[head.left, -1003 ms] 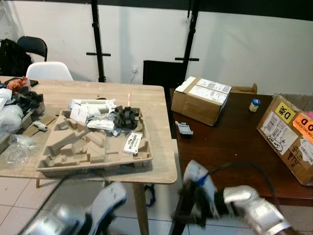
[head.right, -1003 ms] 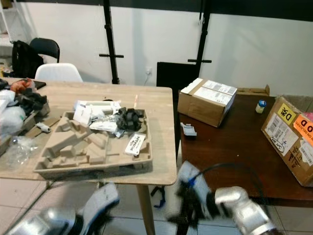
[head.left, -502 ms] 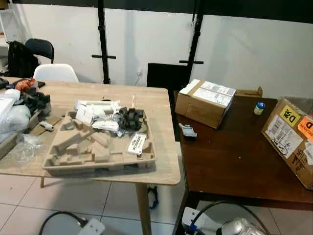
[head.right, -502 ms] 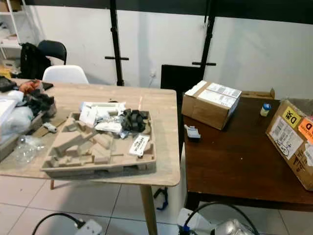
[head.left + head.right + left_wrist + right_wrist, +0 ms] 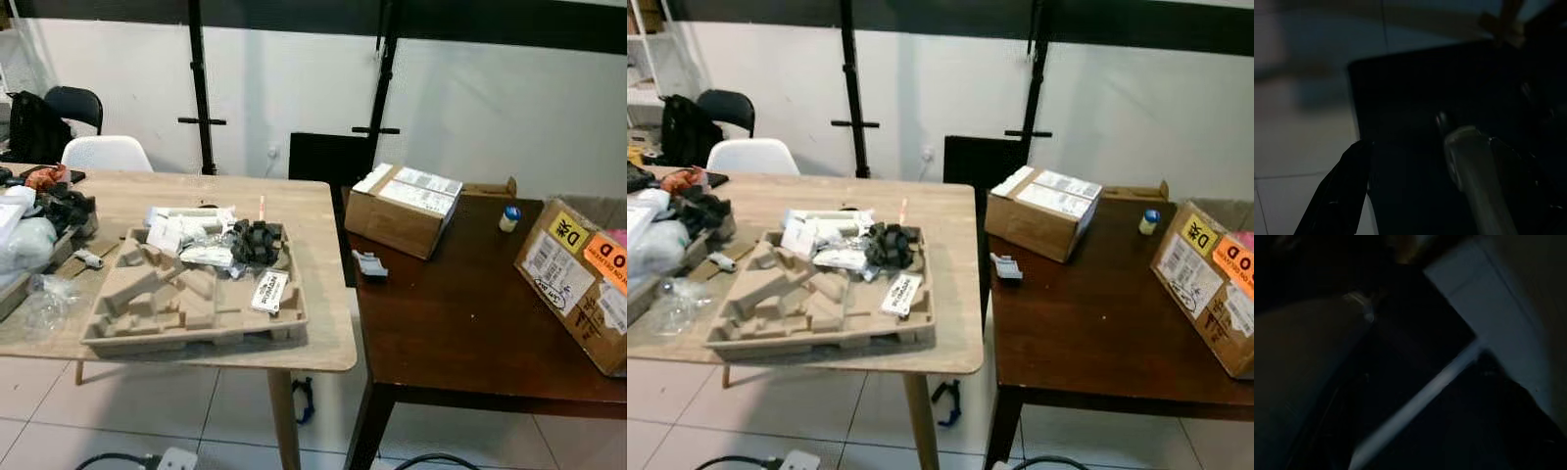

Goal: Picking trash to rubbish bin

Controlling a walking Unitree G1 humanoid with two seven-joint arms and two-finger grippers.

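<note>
On the light wooden table (image 5: 313, 348) lies a moulded cardboard tray (image 5: 186, 313) with white wrappers (image 5: 186, 225), a black crumpled piece (image 5: 257, 241) and a printed card (image 5: 269, 291) on it. Clear plastic wrap (image 5: 39, 305) lies at the table's left edge. A small grey scrap (image 5: 368, 265) sits on the dark brown table (image 5: 460, 333). The left wrist view is dark: my left gripper (image 5: 1428, 142) hangs low and open, one black finger (image 5: 1337, 196) against pale floor tiles. The right wrist view is too dark to read.
A cardboard box (image 5: 404, 206), a blue-capped little bottle (image 5: 509, 217) and a labelled carton (image 5: 583, 279) stand on the brown table. A white chair (image 5: 106, 154) and a black chair (image 5: 71, 101) stand behind. A white piece of my left arm shows at the bottom of the eye views.
Both silver arms, seen at the bottom of the eye views a second ago, have dropped almost out of them. The camera shifted a little; the things on the tables have not moved.
</note>
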